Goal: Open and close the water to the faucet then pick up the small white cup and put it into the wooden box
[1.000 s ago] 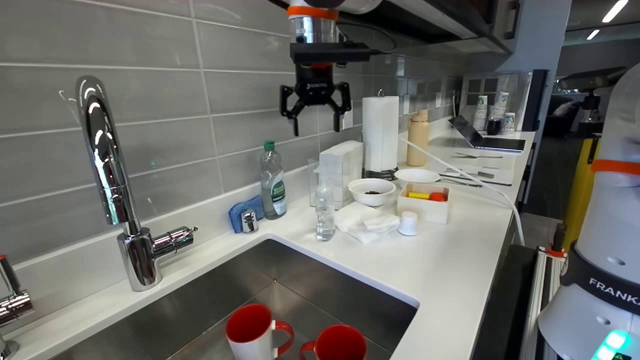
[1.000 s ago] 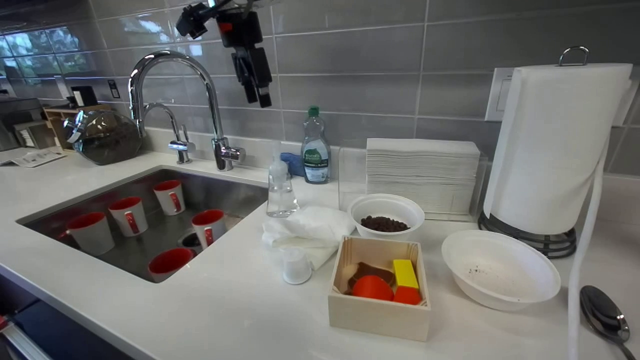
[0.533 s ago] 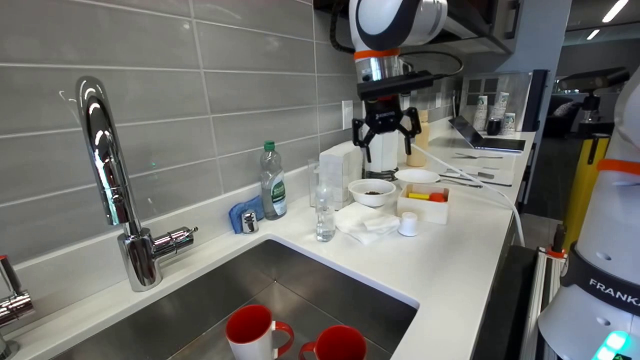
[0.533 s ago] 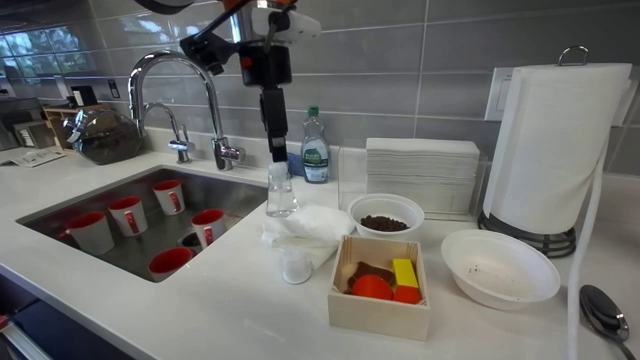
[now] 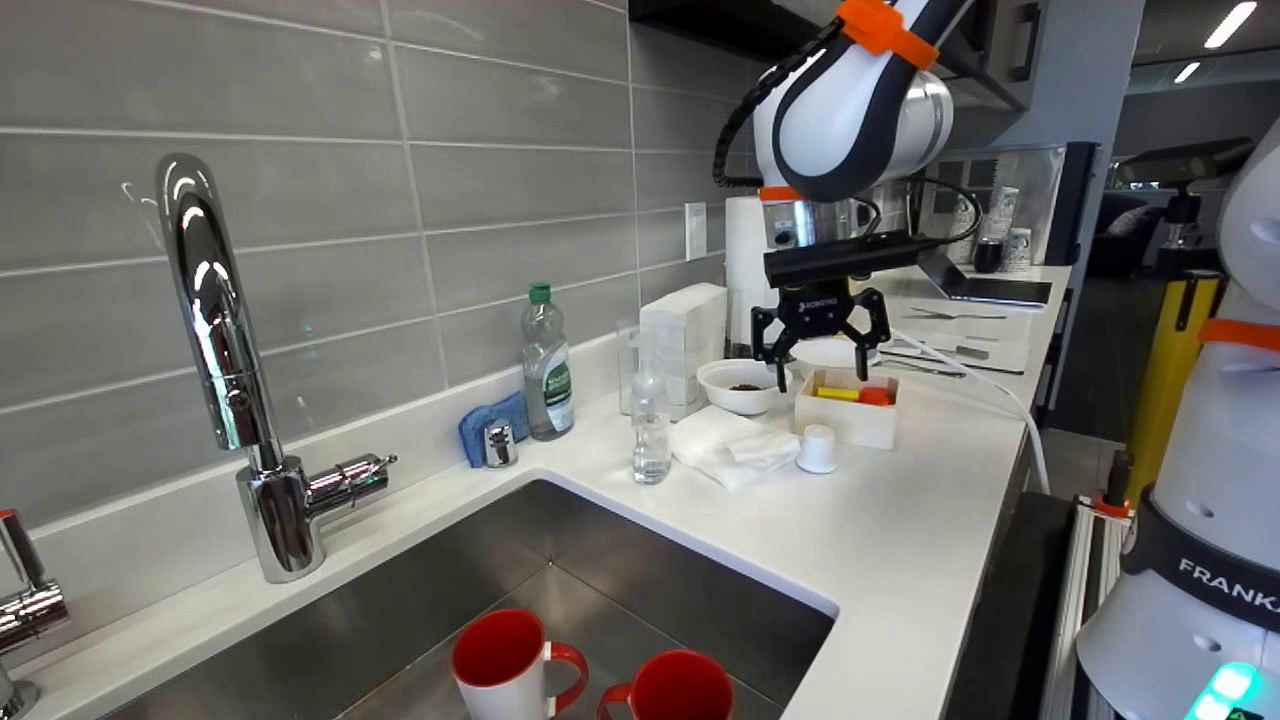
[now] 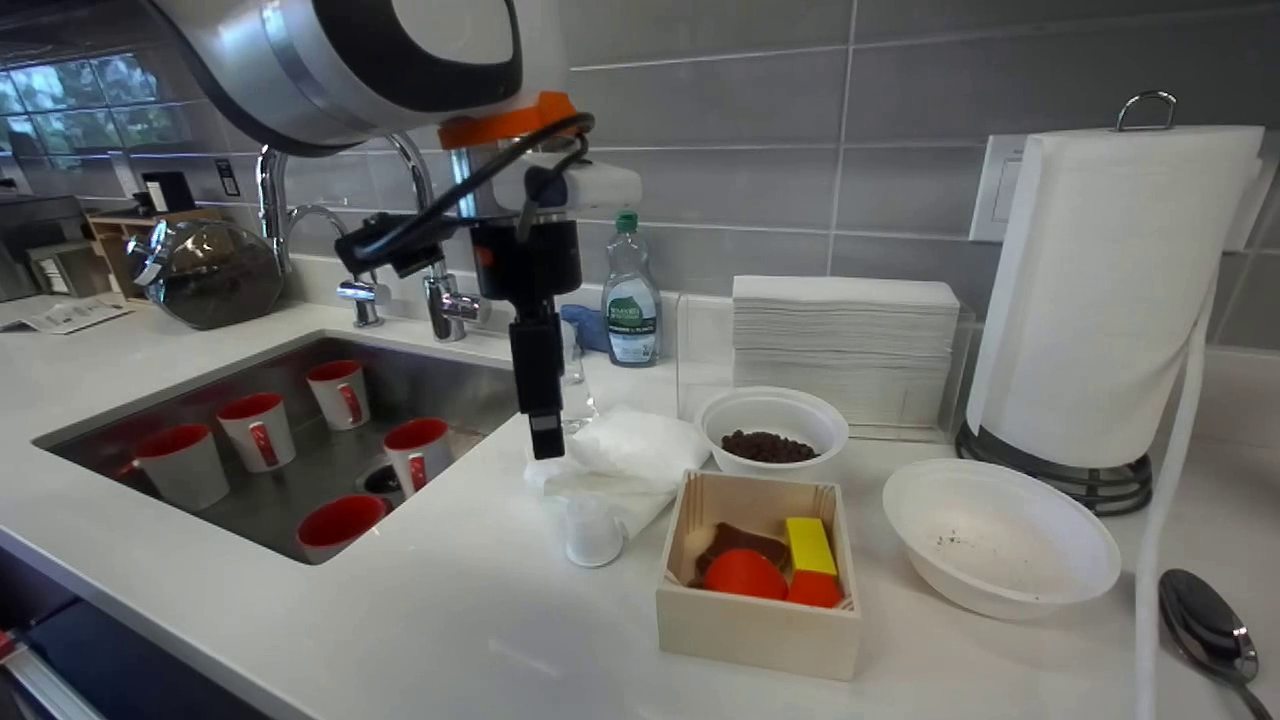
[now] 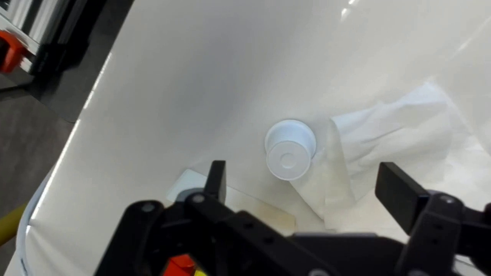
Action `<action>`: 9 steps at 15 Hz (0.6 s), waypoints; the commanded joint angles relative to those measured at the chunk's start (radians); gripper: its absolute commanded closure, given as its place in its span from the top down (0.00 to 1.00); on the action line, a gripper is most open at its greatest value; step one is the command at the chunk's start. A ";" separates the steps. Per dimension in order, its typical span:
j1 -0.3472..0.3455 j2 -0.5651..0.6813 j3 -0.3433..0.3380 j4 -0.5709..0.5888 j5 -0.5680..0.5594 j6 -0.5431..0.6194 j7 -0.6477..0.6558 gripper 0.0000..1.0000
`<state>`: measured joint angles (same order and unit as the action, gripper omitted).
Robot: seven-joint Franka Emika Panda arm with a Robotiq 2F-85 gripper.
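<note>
The small white cup [image 5: 817, 450] stands upside down on the counter in both exterior views [image 6: 593, 533]. In the wrist view the cup [image 7: 289, 153] shows ahead of and between my fingertips, its flat base facing up. My gripper [image 5: 822, 383] is open and empty, pointing down above the cup and apart from it; it also shows in the wrist view [image 7: 301, 188]. The wooden box [image 6: 755, 635] holds red, yellow and brown pieces and stands beside the cup. The chrome faucet [image 5: 210, 300] rises behind the sink; in an exterior view my arm partly hides it [image 6: 440, 305].
A crumpled white napkin [image 6: 640, 450] touches or nearly touches the cup. A clear pump bottle [image 5: 650, 430], a dish soap bottle [image 5: 547, 370] and white bowls [image 5: 742, 385] stand nearby. The sink [image 5: 600, 560] holds several red-lined mugs. A white cable [image 5: 950, 360] crosses the counter.
My gripper has moved away from the faucet side and down toward the counter over the cup, staying open. The cup and box have not moved.
</note>
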<state>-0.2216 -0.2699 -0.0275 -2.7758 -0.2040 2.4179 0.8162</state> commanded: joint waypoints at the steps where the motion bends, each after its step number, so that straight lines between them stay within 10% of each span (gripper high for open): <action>1: -0.043 0.073 0.004 0.000 -0.073 0.157 0.053 1.00; 9: -0.058 0.192 -0.030 0.003 -0.173 0.214 0.119 1.00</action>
<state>-0.2819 -0.1155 -0.0409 -2.7735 -0.3160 2.5974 0.8835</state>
